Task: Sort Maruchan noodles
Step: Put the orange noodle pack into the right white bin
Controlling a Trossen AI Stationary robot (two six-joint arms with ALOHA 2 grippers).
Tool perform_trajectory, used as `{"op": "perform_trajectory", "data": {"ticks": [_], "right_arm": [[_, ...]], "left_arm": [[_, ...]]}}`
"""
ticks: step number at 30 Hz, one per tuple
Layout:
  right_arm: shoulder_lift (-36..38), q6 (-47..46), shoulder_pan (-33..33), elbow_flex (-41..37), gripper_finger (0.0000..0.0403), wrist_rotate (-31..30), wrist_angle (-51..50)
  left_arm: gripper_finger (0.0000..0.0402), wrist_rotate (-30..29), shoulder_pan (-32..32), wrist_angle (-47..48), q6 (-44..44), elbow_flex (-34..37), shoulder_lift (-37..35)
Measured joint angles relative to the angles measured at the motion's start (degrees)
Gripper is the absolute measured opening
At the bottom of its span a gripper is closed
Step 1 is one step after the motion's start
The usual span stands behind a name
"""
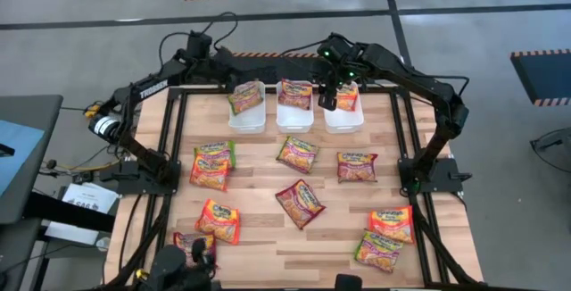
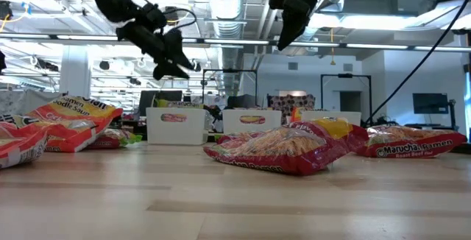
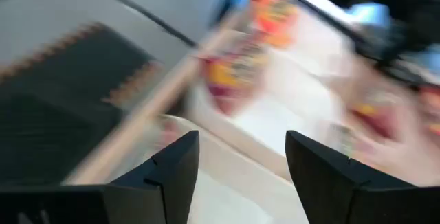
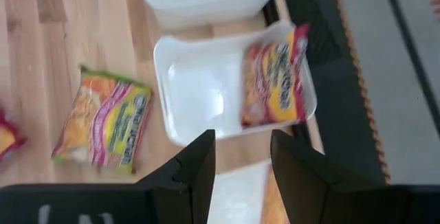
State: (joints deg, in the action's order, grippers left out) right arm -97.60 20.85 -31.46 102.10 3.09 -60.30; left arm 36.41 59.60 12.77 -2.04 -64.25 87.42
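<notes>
Nine or so packets (image 1: 301, 203) are left loose on the bench (image 1: 268, 246), from the near edge up to the middle row, so the sort is judged maybe a quarter done.

Further back, three white bins (image 1: 295, 118) are lined up along the far edge, and one packet is seen in each: left bin (image 1: 246, 98), middle bin (image 1: 295, 94), right bin (image 1: 347, 97).

Left hand (image 3: 242, 157) is held up high over the far-left corner, fingers half open, nothing between them. Right hand (image 4: 242, 157) is hung above the middle and right bins, fingers parted, nothing gripped either.

A drop-off looks finished, so a fresh pick is probably what's up next. For that, a loose packet has to be chosen, its trim colour matched to a bin, and an open hand lowered flat over it.
</notes>
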Motion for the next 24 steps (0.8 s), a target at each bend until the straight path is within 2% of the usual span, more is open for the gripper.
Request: {"op": "perform_trajectory", "data": {"ticks": [5, 8, 14, 17, 24], "right_arm": [[0.00, -3.45, 0.89, 0.00, 0.0164, -0.01, -6.76], [0.00, -6.07, 1.60, -0.35, 0.0164, 0.17, -10.40], [-0.01, -9.43, 2.69, -6.55, 0.0164, 8.25, -11.80], [0.00, -11.56, 3.86, -11.06, 0.0164, 10.97, -12.05], [0.60, -18.72, 9.95, -20.44, 0.0164, 12.03, -11.89]], "left_arm": [[0.0201, 16.81, -1.73, 6.25, 0.78, -1.08, -1.88], [0.0201, 21.58, -4.33, 12.17, -0.75, -1.12, -2.78], [0.0201, 21.50, -13.26, 25.40, -10.83, -1.07, -3.46], [0.0201, 21.45, -18.76, 26.67, -11.06, -1.07, -3.46], [0.0201, 19.79, -29.01, 28.51, -9.55, -1.07, -3.46]]}}
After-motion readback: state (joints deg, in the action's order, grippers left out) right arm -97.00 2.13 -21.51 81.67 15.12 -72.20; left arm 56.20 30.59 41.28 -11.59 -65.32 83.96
